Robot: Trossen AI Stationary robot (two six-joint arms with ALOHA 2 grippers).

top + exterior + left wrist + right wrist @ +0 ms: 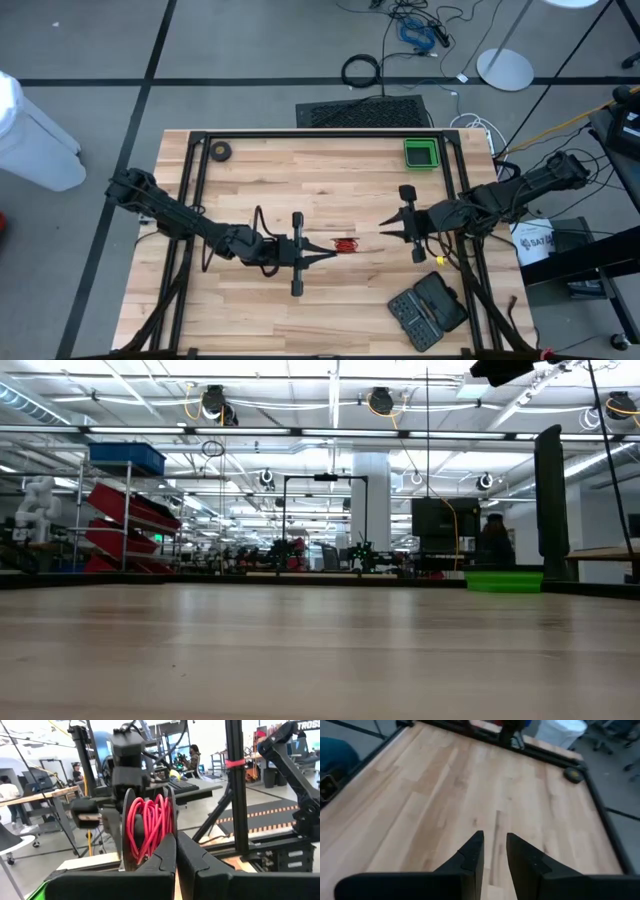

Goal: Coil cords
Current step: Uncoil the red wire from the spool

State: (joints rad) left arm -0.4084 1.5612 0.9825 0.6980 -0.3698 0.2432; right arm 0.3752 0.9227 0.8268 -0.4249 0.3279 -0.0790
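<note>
Only left wrist view and high view show red cord (148, 827) coiled.

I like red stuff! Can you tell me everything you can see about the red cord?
The red cord is thin and shiny, like plastic-coated wire, bunched in many loops. It is held above mid-table, in the tips of the left gripper, whose fingers are shut. Seen close up, the loops stand upright against a dark round reel.

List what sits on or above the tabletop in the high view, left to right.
Small black roll → left gripper → red cord bundle → right gripper → green bin → black case.
</note>
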